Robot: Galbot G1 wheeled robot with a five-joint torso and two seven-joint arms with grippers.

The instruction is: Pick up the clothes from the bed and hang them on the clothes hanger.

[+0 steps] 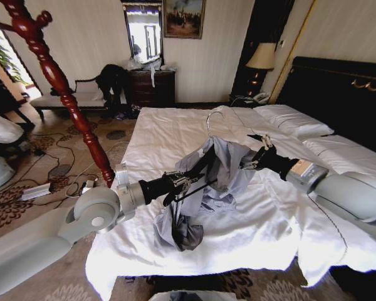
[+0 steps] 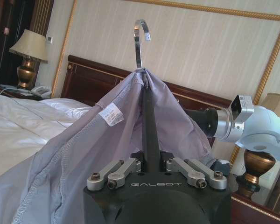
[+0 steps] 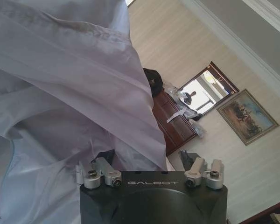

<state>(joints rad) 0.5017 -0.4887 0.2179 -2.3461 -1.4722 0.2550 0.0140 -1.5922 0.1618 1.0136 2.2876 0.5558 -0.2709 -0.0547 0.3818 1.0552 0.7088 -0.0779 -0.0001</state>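
Over the white-duveted bed (image 1: 194, 132), our left pincer (image 2: 151, 164) clamps the black curved hanger (image 2: 149, 126) draped in the pale grey-blue thin shirt (image 1: 222, 166). Our right pincer (image 3: 149, 163) stands wide beside the cloth. A red-brown turned wooden pole (image 1: 62, 88) stands nearby; the left wrist view shows the silver hook (image 2: 141, 37).

You get daylight from the mirror-bright far wall — the white bed (image 1: 175, 132) glares, edges of your head view bow outward, and the shirt (image 3: 60, 93) close to the right wrist lens is soft.
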